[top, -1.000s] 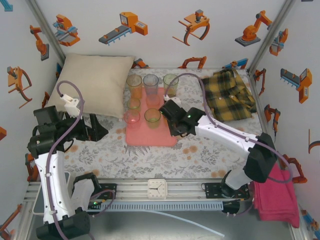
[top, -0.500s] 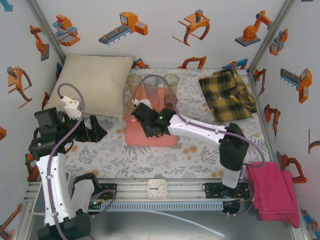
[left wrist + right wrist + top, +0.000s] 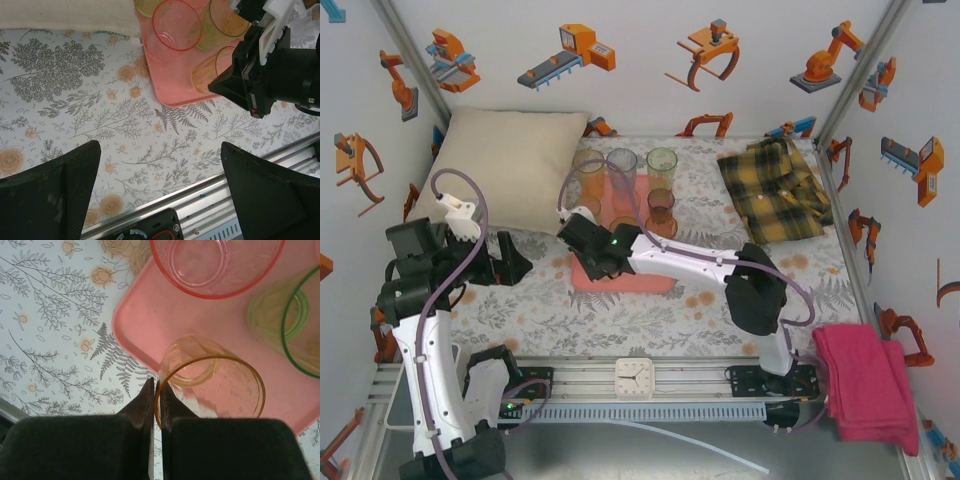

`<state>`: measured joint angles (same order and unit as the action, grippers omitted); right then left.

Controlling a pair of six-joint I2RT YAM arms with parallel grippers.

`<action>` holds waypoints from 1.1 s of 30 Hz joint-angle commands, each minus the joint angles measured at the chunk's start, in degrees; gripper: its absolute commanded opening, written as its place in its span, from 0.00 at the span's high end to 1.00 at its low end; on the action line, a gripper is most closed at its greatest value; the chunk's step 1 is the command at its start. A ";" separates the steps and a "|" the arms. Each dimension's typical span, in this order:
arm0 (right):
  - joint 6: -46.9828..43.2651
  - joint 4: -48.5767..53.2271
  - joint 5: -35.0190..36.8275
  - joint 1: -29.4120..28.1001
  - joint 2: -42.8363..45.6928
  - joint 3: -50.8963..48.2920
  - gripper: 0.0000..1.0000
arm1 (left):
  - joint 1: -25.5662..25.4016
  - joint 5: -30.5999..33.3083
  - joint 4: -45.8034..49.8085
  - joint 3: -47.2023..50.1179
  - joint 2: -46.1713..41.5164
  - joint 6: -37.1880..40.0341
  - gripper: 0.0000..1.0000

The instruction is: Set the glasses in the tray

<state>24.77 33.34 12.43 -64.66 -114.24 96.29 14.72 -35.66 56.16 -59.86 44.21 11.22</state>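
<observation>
Amber transparent tumbler (image 3: 214, 386) pinched at rim by right fingers (image 3: 142, 411), at near-left corner of salmon-pink flat tray (image 3: 150, 315), touchdown unclear. Placing step; next: settle it upright, release. Left fingers (image 3: 52, 185) spread wide, left of tray.

White link shells between black joints on the left arm (image 3: 420, 375) and right arm (image 3: 685, 262) — mauve cables (image 3: 486, 225) looping, black wedge fingers (image 3: 50, 195).
</observation>
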 commanded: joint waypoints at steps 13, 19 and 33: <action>-1.21 -4.15 -1.57 -0.64 -3.25 3.35 0.93 | 0.66 -1.19 -0.39 0.53 -0.69 -0.76 0.02; -0.86 -4.95 -2.62 -0.71 -5.47 4.64 0.93 | 1.10 -2.02 -0.42 1.05 -1.10 -1.09 0.02; -0.86 -4.79 -3.64 -0.75 -6.85 5.49 0.92 | 1.28 -2.00 -0.65 1.18 -1.09 -1.09 0.02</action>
<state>24.14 29.10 9.06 -65.08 -120.33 99.81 15.49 -36.03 56.14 -59.31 43.66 10.81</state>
